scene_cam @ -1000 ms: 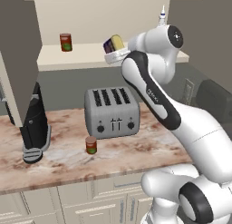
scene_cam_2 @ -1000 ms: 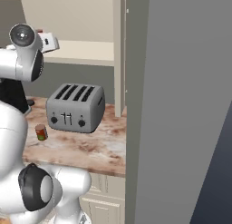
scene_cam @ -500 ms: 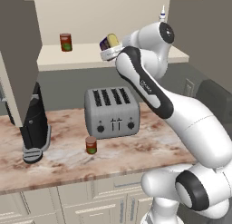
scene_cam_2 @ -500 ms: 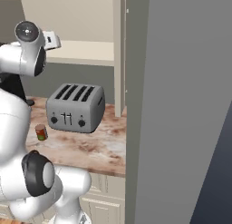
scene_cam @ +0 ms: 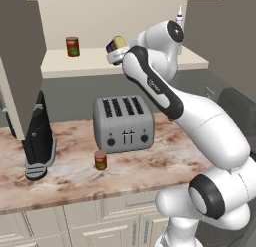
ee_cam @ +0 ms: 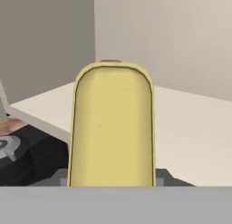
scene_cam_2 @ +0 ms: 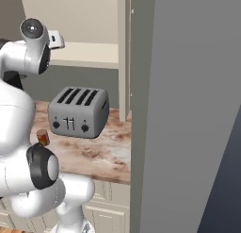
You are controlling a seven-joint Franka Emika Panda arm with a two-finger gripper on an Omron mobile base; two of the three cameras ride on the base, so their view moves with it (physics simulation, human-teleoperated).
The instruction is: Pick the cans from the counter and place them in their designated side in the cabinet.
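The gripper (scene_cam: pixel 116 50) is clamped on the blue can (scene_cam: pixel 118 43), whose yellow top faces the hand camera (ee_cam: pixel 111 128). In the left base view the can hangs tilted at the front edge of the cabinet (scene_cam: pixel 150 63) shelf, above the toaster (scene_cam: pixel 123 123) and right of the red-brown can (scene_cam: pixel 72 46) that stands upright on the shelf's left part. Compared with a second ago, the hand has swung leftward along the shelf front: the blue can then sat further right, nearer the arm's shoulder joint, and half a second ago it was partway across. The upper arm has also risen and turned, so the elbow now sits higher against the cabinet opening. In the right base view the hand's white end (scene_cam_2: pixel 55 38) has likewise shifted right and now pokes out over the shelf. Nothing else has moved: a second red-brown can (scene_cam: pixel 100 160) stands on the counter (scene_cam: pixel 165 161) in front of the toaster, apart from it, the dark appliance (scene_cam: pixel 38 141) rests at the counter's left end, and the white bottle (scene_cam: pixel 179 13) stands behind the arm on the shelf's right part. The hand view shows bare pale shelf (ee_cam: pixel 190 137) spreading beyond the can.
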